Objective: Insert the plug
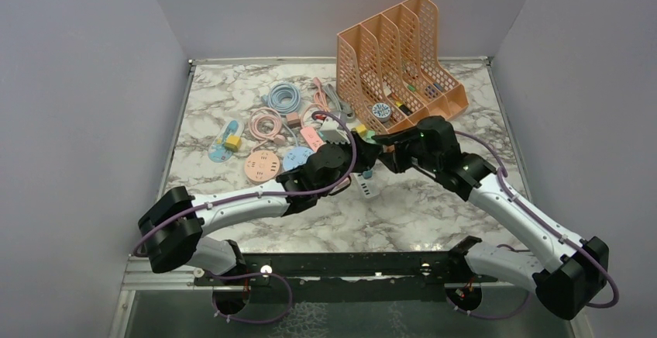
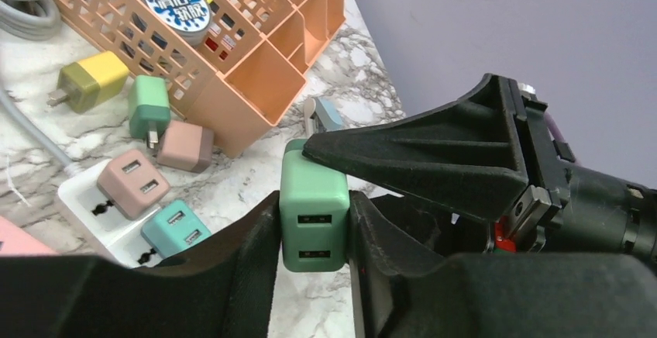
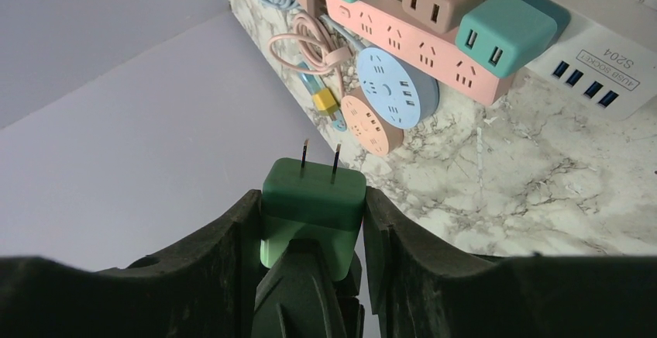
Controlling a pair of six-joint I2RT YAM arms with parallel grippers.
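Observation:
A light green USB charger plug (image 2: 314, 206) is held above the table between both grippers. My left gripper (image 2: 314, 229) is shut on its two sides, USB ports facing the camera. My right gripper (image 3: 312, 206) is shut on the same plug (image 3: 314, 194), its two prongs pointing up in the picture; a left finger (image 3: 310, 291) lies across it. In the top view the grippers meet at the plug (image 1: 371, 138). A white power strip (image 2: 85, 194) on the marble holds a brown-pink charger (image 2: 133, 183) and a teal charger (image 2: 174, 229). The strip also shows in the right wrist view (image 3: 589, 36).
An orange file rack (image 1: 403, 51) stands at the back right. Loose yellow (image 2: 93, 78), green (image 2: 147, 105) and brown (image 2: 186, 146) chargers lie by its base. A pink power strip (image 3: 418, 43), round sockets (image 1: 261, 166) and coiled cables (image 1: 283, 98) lie left of centre.

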